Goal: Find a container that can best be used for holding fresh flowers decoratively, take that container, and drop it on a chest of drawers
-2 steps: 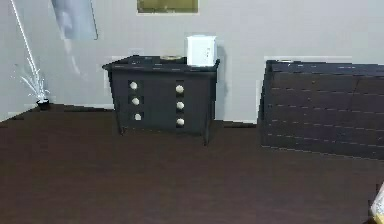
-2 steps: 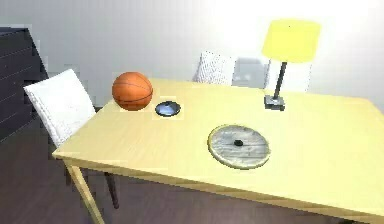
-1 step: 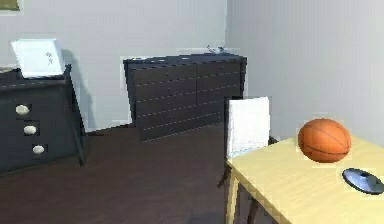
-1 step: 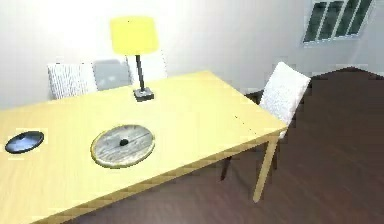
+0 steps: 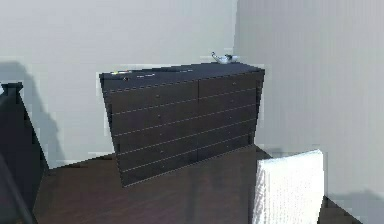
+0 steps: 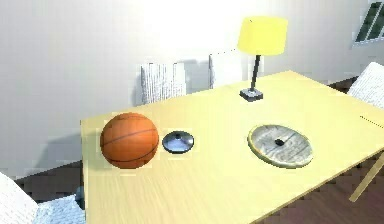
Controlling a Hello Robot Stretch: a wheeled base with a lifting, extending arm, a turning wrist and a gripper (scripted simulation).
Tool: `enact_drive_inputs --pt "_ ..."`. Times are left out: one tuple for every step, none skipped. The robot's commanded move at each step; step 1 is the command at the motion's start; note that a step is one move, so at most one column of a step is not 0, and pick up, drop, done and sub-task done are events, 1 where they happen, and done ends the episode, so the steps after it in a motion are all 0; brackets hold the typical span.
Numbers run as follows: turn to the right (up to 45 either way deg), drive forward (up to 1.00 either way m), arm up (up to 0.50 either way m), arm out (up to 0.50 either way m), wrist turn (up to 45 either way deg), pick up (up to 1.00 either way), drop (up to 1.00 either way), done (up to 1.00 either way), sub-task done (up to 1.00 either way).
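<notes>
A dark chest of drawers (image 5: 185,115) with several wide drawers stands against the pale wall in the middle of the forward view. On its top near the right end lies a small pale object (image 5: 224,57) whose shape I cannot make out, and a thin flat item (image 5: 125,73) lies near the left end.
A white chair back (image 5: 288,187) rises at the forward view's lower right; dark furniture (image 5: 18,140) stands at its left. In the arm side view a yellow table (image 6: 210,185) bears a basketball (image 6: 130,139), a small dark dish (image 6: 180,143), a round plate (image 6: 280,145) and a yellow lamp (image 6: 261,50). White chairs (image 6: 160,80) stand behind it.
</notes>
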Motion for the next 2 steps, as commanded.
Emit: enact_drive_inputs --pt "0.0 0.0 0.5 0.0 0.0 0.0 0.0 0.0 0.0" --pt "0.0 0.0 0.34 0.0 0.0 0.0 0.0 0.0 0.0"
